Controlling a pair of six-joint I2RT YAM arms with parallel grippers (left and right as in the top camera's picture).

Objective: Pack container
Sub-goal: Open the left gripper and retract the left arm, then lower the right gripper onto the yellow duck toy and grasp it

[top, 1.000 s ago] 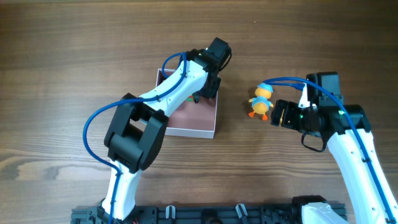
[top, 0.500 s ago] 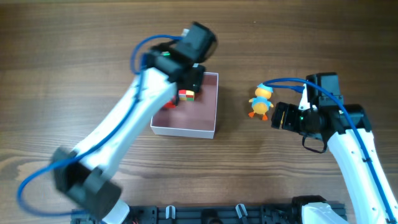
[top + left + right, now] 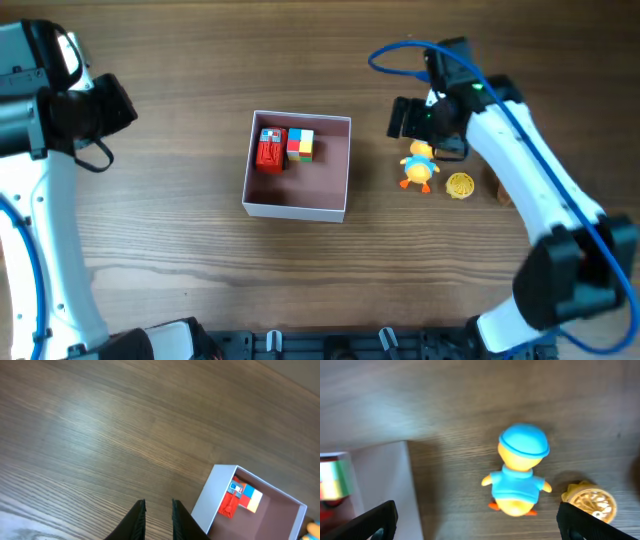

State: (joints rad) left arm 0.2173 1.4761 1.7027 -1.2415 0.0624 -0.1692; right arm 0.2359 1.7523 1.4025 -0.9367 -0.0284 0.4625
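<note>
The container (image 3: 297,208) is sitting mid-table, holding a red toy (image 3: 270,150) and a multicoloured cube (image 3: 300,145) side by side against its far wall. The right gripper (image 3: 475,520) is hovering spread wide above a duck figurine (image 3: 419,166) in a blue cap, with a round yellow token (image 3: 459,185) lying just beside it. The left gripper (image 3: 157,512) is hanging nearly closed and empty, well off the container's left side.

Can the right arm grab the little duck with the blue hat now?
Probably yes. The right gripper hangs just above the duck with its fingers spread wide, and nothing covers the duck. The yellow coin lies beside it, apart.
</note>
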